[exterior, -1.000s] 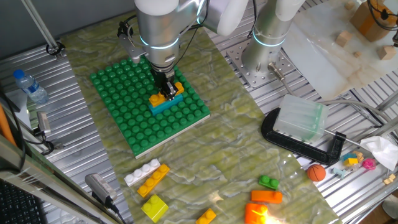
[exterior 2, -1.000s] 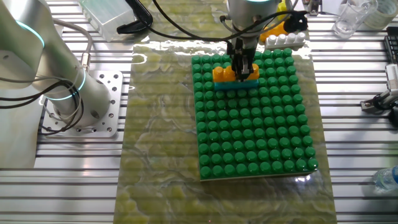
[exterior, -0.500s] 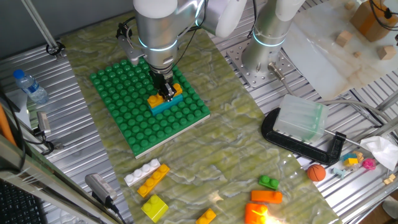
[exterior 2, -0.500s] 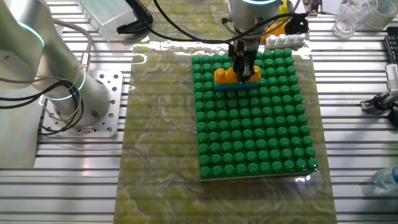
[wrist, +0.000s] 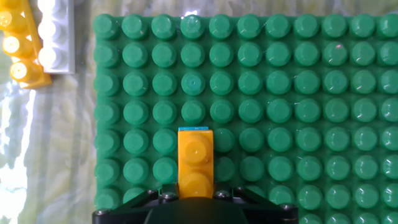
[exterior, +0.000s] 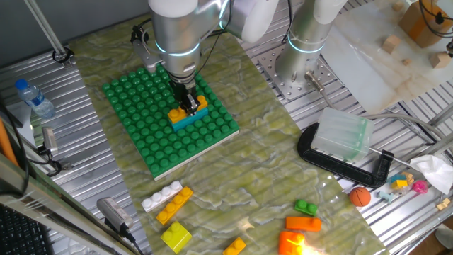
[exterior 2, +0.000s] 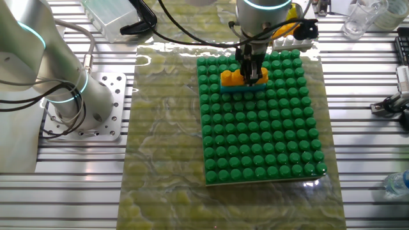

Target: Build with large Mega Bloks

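A yellow-orange Mega Blok point(exterior: 202, 103) is being lowered onto a cyan one point(exterior: 190, 120) just right of the middle of the green studded baseplate point(exterior: 141, 113). My gripper point(exterior: 187, 105) comes straight down on the yellow-orange block and is shut on its middle. The other fixed view shows the same block point(exterior 2: 229, 78) just over the cyan one point(exterior 2: 243, 87), with the gripper point(exterior 2: 252, 74) across it. In the hand view the block point(wrist: 196, 163) runs out from between the fingers, a cyan edge point(wrist: 195, 129) shows past its end, and the baseplate point(wrist: 298, 112) fills the view.
Loose blocks lie on the mat near the front: white point(exterior: 161, 197), yellow-orange point(exterior: 175, 205), yellow point(exterior: 176, 236), green point(exterior: 306, 207), orange point(exterior: 303, 224). A black clamp with a clear box point(exterior: 342, 138) stands right of the mat. A water bottle point(exterior: 34, 98) lies at the left.
The arm has shifted very slightly. The gripper stays on the yellow-orange block, which is being lowered onto the cyan one.
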Motion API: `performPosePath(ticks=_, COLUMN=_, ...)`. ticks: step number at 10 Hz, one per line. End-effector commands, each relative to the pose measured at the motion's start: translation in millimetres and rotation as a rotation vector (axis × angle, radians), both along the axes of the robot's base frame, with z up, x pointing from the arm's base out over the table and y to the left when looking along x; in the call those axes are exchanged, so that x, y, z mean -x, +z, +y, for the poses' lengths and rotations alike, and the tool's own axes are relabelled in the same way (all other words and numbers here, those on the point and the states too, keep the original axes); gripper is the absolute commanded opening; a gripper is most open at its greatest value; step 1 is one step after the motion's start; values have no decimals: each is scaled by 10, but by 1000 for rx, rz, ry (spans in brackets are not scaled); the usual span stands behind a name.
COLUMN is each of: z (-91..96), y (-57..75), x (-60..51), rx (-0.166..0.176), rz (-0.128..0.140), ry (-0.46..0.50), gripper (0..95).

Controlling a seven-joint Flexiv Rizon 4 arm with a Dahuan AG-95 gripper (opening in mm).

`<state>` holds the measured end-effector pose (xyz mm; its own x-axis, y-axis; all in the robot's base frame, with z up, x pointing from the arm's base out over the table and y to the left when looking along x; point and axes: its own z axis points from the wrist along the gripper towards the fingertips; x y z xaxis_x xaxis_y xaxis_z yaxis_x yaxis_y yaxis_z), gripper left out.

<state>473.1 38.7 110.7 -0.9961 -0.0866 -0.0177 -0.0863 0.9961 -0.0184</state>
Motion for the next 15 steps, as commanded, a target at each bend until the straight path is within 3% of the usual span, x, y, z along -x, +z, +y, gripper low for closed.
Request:
performPosePath(ticks=1, z=-12, y=-54, x=-8, rx=-15, rz=-5, ry=0, gripper=0)
performPosePath(ticks=4, z=-10, y=-84, x=-7, rx=-7, rz=4, ry=-5, gripper=0)
performPosePath(ticks=6, z=-35, y=-192, x=-14, rx=-10, rz=-2, ry=-4, gripper=0)
performPosePath(ticks=9, z=-5, y=-196, x=-21, rx=-24, rz=21, ry=-8, gripper=0)
performPosePath(ticks=12, z=19, y=-223, x=-45, rx=-4, rz=18, ry=-13, gripper=0)
performPosePath(ticks=14, z=5, y=-228, x=-23, rx=2, rz=51, ry=-13, gripper=0)
performPosePath(ticks=15, z=2, y=-231, x=-15, rx=-8, rz=27, ry=-7, gripper=0)
